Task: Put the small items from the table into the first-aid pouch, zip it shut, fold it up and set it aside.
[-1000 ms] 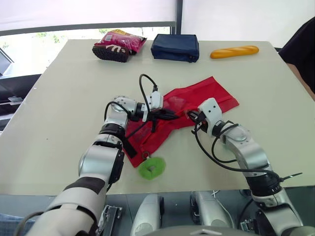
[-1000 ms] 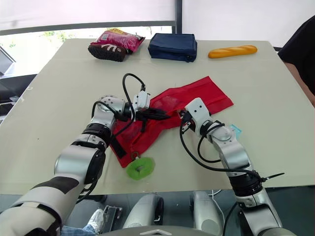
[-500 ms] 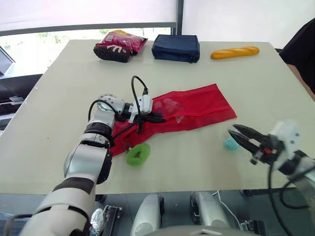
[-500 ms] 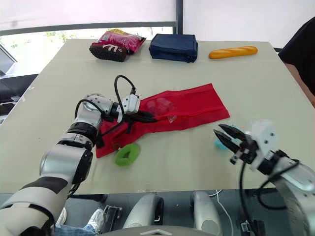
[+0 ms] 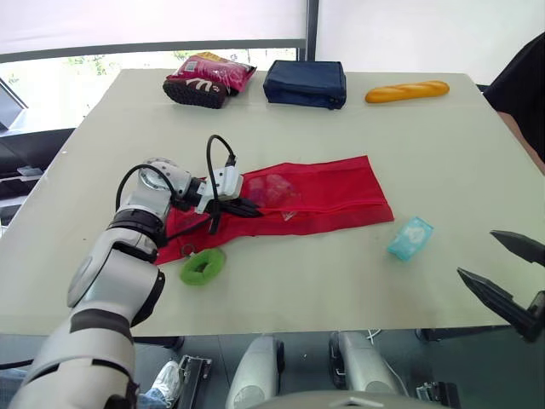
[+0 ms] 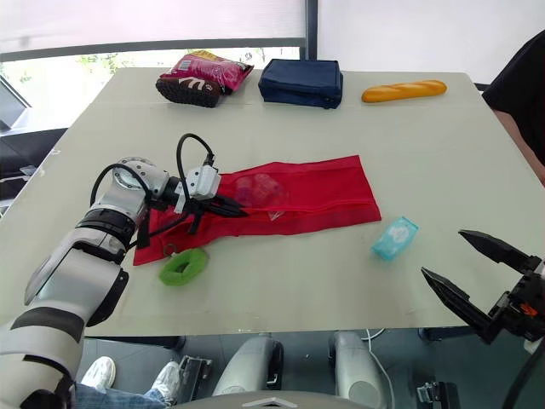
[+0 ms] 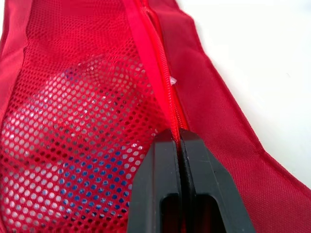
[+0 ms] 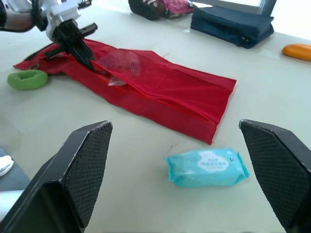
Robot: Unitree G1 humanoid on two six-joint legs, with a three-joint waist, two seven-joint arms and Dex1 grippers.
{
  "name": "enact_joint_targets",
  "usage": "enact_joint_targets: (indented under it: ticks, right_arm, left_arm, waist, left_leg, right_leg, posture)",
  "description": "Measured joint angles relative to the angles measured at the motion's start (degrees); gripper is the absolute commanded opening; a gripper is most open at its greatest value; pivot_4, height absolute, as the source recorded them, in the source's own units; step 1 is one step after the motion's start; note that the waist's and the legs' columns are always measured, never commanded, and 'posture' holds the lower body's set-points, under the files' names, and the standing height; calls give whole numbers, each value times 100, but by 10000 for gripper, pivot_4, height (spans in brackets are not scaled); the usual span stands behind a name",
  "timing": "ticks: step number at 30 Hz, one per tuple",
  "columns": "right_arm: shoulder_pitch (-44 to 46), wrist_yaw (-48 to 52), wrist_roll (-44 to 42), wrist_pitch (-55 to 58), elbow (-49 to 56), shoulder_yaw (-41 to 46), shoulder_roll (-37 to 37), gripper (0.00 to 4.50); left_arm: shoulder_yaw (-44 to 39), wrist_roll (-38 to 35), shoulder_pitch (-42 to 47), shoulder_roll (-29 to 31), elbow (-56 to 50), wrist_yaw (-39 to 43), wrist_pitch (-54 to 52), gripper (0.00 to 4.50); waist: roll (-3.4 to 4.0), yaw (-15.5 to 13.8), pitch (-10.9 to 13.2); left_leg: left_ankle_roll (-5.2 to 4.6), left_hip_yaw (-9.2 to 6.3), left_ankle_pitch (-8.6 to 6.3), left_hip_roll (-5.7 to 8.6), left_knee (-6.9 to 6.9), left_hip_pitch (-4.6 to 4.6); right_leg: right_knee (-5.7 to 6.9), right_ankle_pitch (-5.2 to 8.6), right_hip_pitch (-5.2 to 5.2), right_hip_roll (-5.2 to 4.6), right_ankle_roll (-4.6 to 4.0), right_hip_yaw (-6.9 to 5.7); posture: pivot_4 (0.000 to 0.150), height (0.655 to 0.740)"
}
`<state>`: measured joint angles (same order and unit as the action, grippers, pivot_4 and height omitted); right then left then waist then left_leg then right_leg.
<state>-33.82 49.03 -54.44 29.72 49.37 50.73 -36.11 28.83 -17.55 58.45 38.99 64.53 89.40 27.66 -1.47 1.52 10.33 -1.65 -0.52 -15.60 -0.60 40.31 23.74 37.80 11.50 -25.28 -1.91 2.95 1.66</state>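
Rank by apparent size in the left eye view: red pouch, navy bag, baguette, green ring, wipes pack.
1. red pouch
2. navy bag
3. baguette, about as long as the bag but far thinner
4. green ring and wipes pack look alike, so they are not ranked

The bag and baguette lie farthest from the camera, so their true size is unsure.

Silver arm, black fingers
The left arm [image 5: 115, 273] is showing rounded silver-grey shells between black joint bands; a black cable [image 5: 211, 152] is looping over its white wrist block [image 5: 224, 182]. The right gripper [image 6: 444, 253] is carrying black fingers [image 8: 90, 160] with cross-hatched pads.
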Motion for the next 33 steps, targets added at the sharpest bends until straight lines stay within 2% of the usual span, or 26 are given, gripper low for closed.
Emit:
enact_joint_targets:
  ticks: [2,3,6,9,10,13,17,18,22,28,31,33]
  right_arm:
    - [5,-53,-78,-13,49,-4,-91,45000]
    - [20,-86,-109,-24,73,-11,-121,45000]
    - [166,-242,-239,-40,175,-71,-278,45000]
    - [190,-360,-329,-40,229,-123,-387,45000]
    - [201,-407,-364,-40,239,-149,-423,45000]
    - [259,-557,-474,-40,306,-268,-511,45000]
    - [309,-651,-580,-40,375,-283,-619,45000]
    - [337,-697,-629,-40,382,-291,-647,45000]
    - [431,-829,-681,-40,401,-388,-738,45000]
    - [444,-974,-706,-42,434,-445,-749,45000]
    - [494,-1092,-706,-55,516,-505,-752,45000]
    - [507,-1118,-707,-72,551,-508,-752,45000]
  left_arm:
    - [33,-10,51,0,70,7,-48,8855]
    - [36,-22,72,5,97,10,-83,13185]
    - [73,-207,94,84,63,22,-302,26785]
    - [182,-569,83,290,-241,32,-586,42943]
    - [262,-800,65,401,-465,38,-807,44424]
    - [171,-1458,21,509,-1191,46,-1488,44424]
    - [-339,-1416,-26,21,-1507,6,-1594,44424]
    - [-417,-1266,-59,-209,-1619,-140,-1593,44424]
    - [-656,-398,-529,-1170,-2531,-1731,-1893,44424]
    - [-634,403,-908,-1705,-3353,-2870,-2551,44424]
    - [-598,1016,-930,-2267,-3387,-3685,-2840,44424]
    - [-586,1148,-930,-2379,-3383,-3865,-2908,44424]
  waist:
    - [0,-16,0]
    - [0,-28,0]
    - [0,-62,0]
    - [-1,-87,1]
    - [-1,-92,1]
    - [-1,-119,1]
    - [-2,-165,0]
    - [-3,-169,0]
    - [-1,-208,0]
    - [1,-212,-2]
    - [0,-230,-2]
    - [0,-227,-2]
  left_leg:
    - [0,2,0,1,0,0]
    - [0,2,0,1,0,0]
    - [0,3,0,1,0,1]
    - [0,1,0,0,0,3]
    - [0,-1,0,0,0,6]
    - [0,-2,0,1,2,5]
    - [0,0,0,6,3,2]
    - [0,1,0,10,3,3]
    - [0,3,0,11,3,3]
    - [0,3,0,12,3,-3]
    - [0,4,0,20,3,0]
    - [0,4,0,21,3,0]
  right_leg:
    - [-1,0,0,0,0,0]
    - [-1,0,0,0,0,0]
    - [-1,0,0,-1,0,1]
    - [-2,0,0,-2,-1,1]
    - [-3,-1,-1,-3,-1,1]
    - [-3,1,2,-9,-3,0]
    - [-6,8,6,-9,-16,0]
    - [-8,6,6,-8,-12,1]
    - [-6,-3,6,-9,0,8]
    - [-4,-1,7,0,1,9]
    - [-7,-2,7,-2,1,9]
    - [-8,-2,6,-2,1,10]
  posture:
    - [1500,7105]
    - [1500,7105]
    - [1500,7105]
    - [1500,7105]
    - [1500,7105]
    - [1500,7105]
    - [1500,7105]
    - [1500,7105]
    - [1500,7105]
    - [1500,7105]
    - [1500,7105]
    - [1500,7105]
